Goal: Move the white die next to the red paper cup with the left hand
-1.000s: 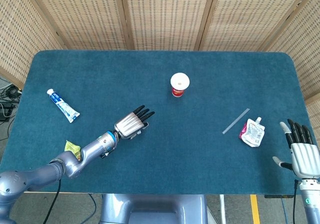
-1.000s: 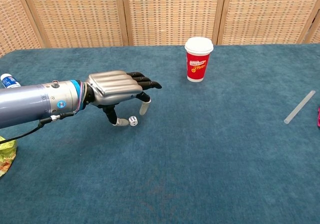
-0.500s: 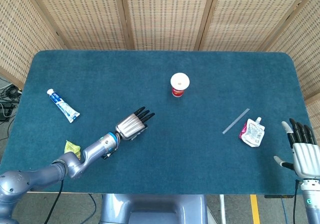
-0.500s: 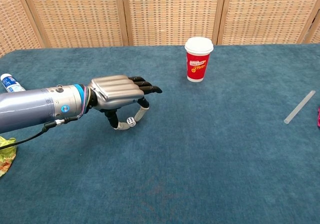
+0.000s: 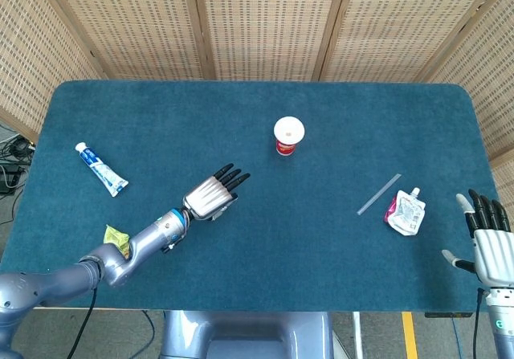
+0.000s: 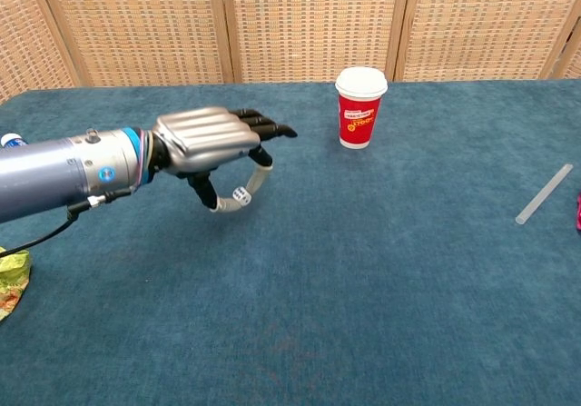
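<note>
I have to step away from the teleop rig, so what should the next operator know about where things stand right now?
Left robot hand: pinches the white die between thumb and a finger, other fingers stretched out, the die looking just clear of the table.
Right robot hand: fingers spread, holding nothing, at the table's near right edge.
Red paper cup: upright, further back and to the right of the die, well apart from it.
Done: die grasped.
Left: carry it toward the cup, set it down beside the cup, release.
</note>
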Controlling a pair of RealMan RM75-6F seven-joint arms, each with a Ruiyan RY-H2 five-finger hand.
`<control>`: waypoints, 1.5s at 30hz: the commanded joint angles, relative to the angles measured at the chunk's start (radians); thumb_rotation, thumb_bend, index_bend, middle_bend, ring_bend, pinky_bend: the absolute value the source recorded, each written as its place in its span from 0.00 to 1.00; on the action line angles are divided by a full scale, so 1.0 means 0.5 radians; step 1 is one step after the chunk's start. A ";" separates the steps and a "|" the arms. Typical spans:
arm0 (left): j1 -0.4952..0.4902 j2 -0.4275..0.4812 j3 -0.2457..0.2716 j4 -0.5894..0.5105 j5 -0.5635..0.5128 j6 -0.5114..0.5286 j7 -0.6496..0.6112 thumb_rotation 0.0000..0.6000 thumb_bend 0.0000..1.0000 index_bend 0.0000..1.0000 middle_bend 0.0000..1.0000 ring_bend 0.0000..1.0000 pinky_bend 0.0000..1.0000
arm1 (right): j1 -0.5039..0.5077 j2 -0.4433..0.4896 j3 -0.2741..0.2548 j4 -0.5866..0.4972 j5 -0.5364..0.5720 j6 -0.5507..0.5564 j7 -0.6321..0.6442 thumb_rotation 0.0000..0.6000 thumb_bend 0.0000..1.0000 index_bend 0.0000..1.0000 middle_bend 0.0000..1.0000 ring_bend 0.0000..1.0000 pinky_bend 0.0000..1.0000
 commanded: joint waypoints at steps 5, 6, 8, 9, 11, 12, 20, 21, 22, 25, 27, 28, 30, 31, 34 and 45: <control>-0.005 0.253 -0.135 -0.314 -0.057 0.123 0.089 1.00 0.41 0.61 0.00 0.00 0.00 | -0.001 0.003 -0.006 -0.009 -0.016 0.008 -0.003 1.00 0.06 0.05 0.00 0.00 0.00; -0.005 0.282 -0.152 -0.354 -0.070 0.134 0.102 1.00 0.41 0.61 0.00 0.00 0.00 | -0.003 0.004 -0.007 -0.012 -0.018 0.011 -0.003 1.00 0.06 0.05 0.00 0.00 0.00; -0.005 0.319 -0.170 -0.405 -0.085 0.140 0.123 1.00 0.41 0.58 0.00 0.00 0.00 | -0.004 0.005 -0.007 -0.014 -0.020 0.014 -0.002 1.00 0.06 0.05 0.00 0.00 0.00; -0.004 0.345 -0.182 -0.440 -0.096 0.148 0.141 1.00 0.41 0.56 0.00 0.00 0.00 | -0.004 0.006 -0.007 -0.016 -0.021 0.015 -0.001 1.00 0.06 0.05 0.00 0.00 0.00; -0.003 0.379 -0.195 -0.491 -0.109 0.157 0.170 1.00 0.41 0.52 0.00 0.00 0.00 | -0.005 0.009 -0.007 -0.020 -0.022 0.017 0.001 1.00 0.06 0.05 0.00 0.00 0.00; -0.002 0.396 -0.200 -0.515 -0.116 0.160 0.189 1.00 0.41 0.50 0.00 0.00 0.00 | -0.005 0.010 -0.007 -0.022 -0.022 0.017 0.002 1.00 0.06 0.05 0.00 0.00 0.00; 0.017 0.445 -0.207 -0.608 -0.202 0.160 0.273 1.00 0.24 0.23 0.00 0.00 0.00 | -0.011 0.020 -0.008 -0.035 -0.029 0.028 0.010 1.00 0.06 0.05 0.00 0.00 0.00; 0.020 0.448 -0.205 -0.613 -0.208 0.162 0.279 1.00 0.24 0.23 0.00 0.00 0.00 | -0.011 0.020 -0.008 -0.036 -0.031 0.030 0.010 1.00 0.06 0.05 0.00 0.00 0.00; 0.022 0.451 -0.204 -0.618 -0.213 0.165 0.285 1.00 0.24 0.23 0.00 0.00 0.00 | -0.011 0.020 -0.010 -0.037 -0.034 0.031 0.008 1.00 0.06 0.05 0.00 0.00 0.00; 0.031 0.464 -0.199 -0.634 -0.223 0.176 0.296 1.00 0.24 0.23 0.00 0.00 0.00 | -0.010 0.019 -0.013 -0.039 -0.040 0.030 0.005 1.00 0.06 0.05 0.00 0.00 0.00; 0.042 0.476 -0.197 -0.651 -0.228 0.193 0.298 1.00 0.24 0.23 0.00 0.00 0.00 | -0.010 0.018 -0.015 -0.041 -0.042 0.029 0.001 1.00 0.06 0.05 0.00 0.00 0.00; 0.050 0.482 -0.193 -0.659 -0.228 0.205 0.300 1.00 0.23 0.23 0.00 0.00 0.00 | -0.010 0.018 -0.016 -0.042 -0.044 0.030 0.000 1.00 0.06 0.05 0.00 0.00 0.00; 0.066 0.494 -0.184 -0.674 -0.226 0.229 0.307 1.00 0.23 0.23 0.00 0.00 0.00 | -0.010 0.019 -0.016 -0.045 -0.048 0.033 -0.003 1.00 0.06 0.05 0.00 0.00 0.00; 0.078 0.506 -0.179 -0.687 -0.225 0.244 0.309 1.00 0.23 0.22 0.00 0.00 0.00 | -0.011 0.020 -0.017 -0.046 -0.049 0.035 -0.004 1.00 0.06 0.05 0.00 0.00 0.00; 0.132 0.551 -0.157 -0.748 -0.225 0.307 0.324 1.00 0.24 0.19 0.00 0.00 0.00 | -0.012 0.022 -0.018 -0.050 -0.052 0.037 -0.005 1.00 0.06 0.05 0.00 0.00 0.00; 0.664 0.737 0.019 -1.150 -0.296 0.942 0.633 1.00 0.19 0.02 0.00 0.00 0.00 | -0.012 0.028 -0.039 -0.080 -0.078 0.031 -0.039 1.00 0.06 0.05 0.00 0.00 0.00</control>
